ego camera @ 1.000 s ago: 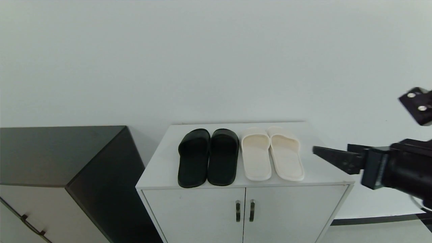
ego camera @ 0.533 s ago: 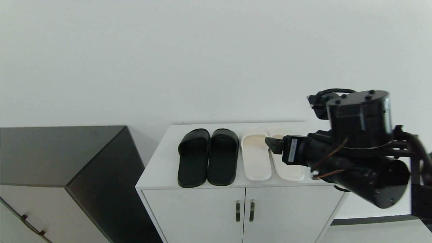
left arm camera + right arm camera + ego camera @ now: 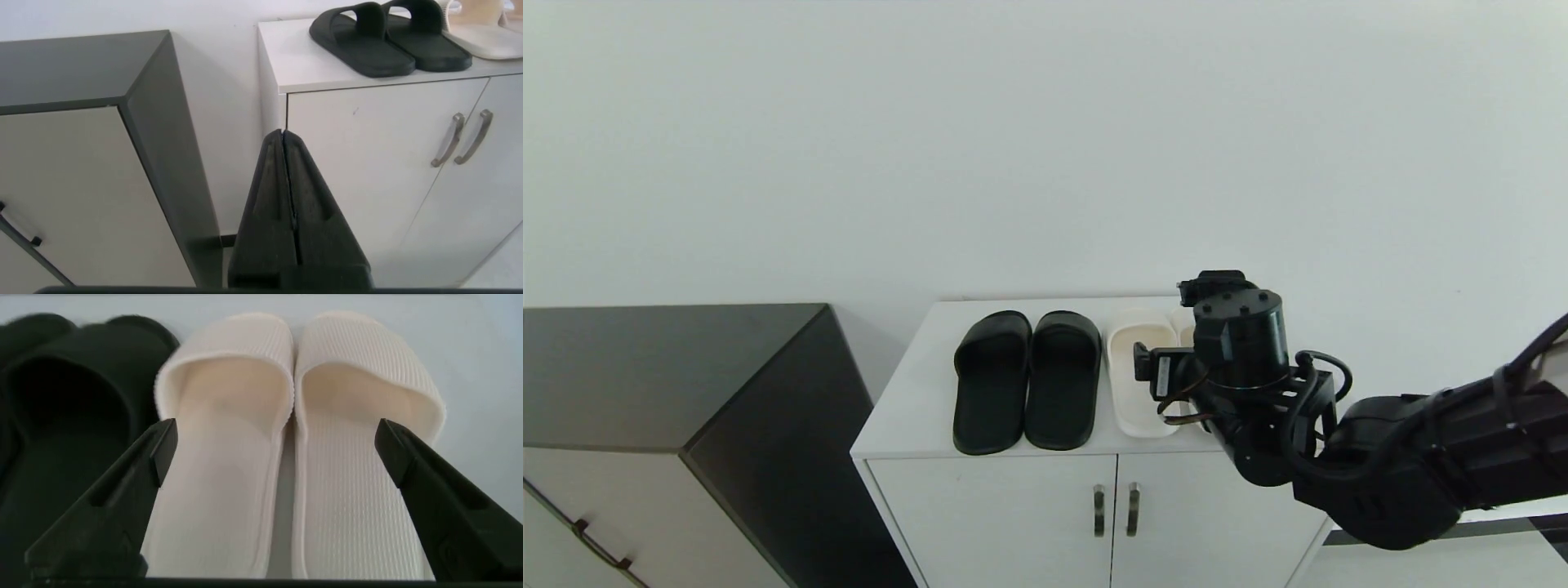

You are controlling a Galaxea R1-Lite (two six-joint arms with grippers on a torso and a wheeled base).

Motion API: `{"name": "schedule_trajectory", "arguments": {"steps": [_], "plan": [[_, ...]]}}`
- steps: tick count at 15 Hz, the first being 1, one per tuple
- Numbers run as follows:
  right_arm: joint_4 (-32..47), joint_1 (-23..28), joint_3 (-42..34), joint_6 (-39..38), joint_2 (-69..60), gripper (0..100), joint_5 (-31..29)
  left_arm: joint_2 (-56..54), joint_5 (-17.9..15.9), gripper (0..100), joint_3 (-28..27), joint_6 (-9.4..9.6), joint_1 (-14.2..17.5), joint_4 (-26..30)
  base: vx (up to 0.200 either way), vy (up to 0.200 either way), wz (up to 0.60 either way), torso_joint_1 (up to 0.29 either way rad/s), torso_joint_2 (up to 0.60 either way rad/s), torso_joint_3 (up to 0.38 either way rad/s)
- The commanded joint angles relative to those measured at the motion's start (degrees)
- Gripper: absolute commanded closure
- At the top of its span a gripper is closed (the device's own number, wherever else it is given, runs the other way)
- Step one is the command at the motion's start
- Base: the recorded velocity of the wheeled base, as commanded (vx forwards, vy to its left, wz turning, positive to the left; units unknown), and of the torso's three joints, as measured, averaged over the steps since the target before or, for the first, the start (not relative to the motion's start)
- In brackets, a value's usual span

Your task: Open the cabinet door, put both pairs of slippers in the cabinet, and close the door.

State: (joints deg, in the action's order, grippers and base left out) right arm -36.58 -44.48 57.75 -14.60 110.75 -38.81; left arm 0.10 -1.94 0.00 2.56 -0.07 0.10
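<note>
A: Where are the slippers found?

B: Both pairs are set on top of the white cabinet (image 3: 907, 416), with toes turned to twelve o'clock, toward the wall (image 3: 1045, 122). The black pair (image 3: 1021, 384) is placed at nine o'clock of the cream pair (image 3: 245, 498), and the two pairs are just beside one another.

A: And the doors?

B: Both doors (image 3: 996, 523) are shut. The two handles (image 3: 1098, 510) are seen side by side at the middle seam, at six o'clock of the spot where the two pairs meet.

A: How is the right gripper held?

B: The right gripper (image 3: 275, 434) is spread wide and released, and nothing is grasped. Its arm is stretched in from four o'clock over the cabinet top. In the right wrist view the cream pair is framed between its fingers (image 3: 122, 514). Whether the slippers are touched cannot be told.

A: And the left one?

B: The left gripper (image 3: 283, 143) is clenched, with its fingers pressed flat together and nothing between them. It is held low, well apart from the slippers. It is pointed at the gap between the white cabinet and a dark cabinet (image 3: 670, 367), which is stood at nine o'clock of the white one.
</note>
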Motion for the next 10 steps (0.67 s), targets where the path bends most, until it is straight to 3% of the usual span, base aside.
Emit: {"name": "schedule_trajectory", "arguments": {"steps": [1, 3, 10], "plan": [[-0.51, 1.5, 0.88, 0.89, 3.59, 0, 0.41, -0.01, 0.0, 100, 0.0, -0.1, -0.01, -0.01, 0.0, 0.0, 0.0, 0.0, 0.0, 0.0], [-0.33, 2.56, 2.19, 0.89, 4.91, 0, 2.87, -0.01, 0.0, 100, 0.0, -0.1, -0.01, -0.01, 0.0, 0.0, 0.0, 0.0, 0.0, 0.0], [-0.24, 6.51, 10.9, 0.81, 11.24, 0, 3.22, -0.01, 0.0, 100, 0.0, -0.54, -0.01, 0.08, 0.0, 0.0, 0.0, 0.0, 0.0, 0.0]]}}
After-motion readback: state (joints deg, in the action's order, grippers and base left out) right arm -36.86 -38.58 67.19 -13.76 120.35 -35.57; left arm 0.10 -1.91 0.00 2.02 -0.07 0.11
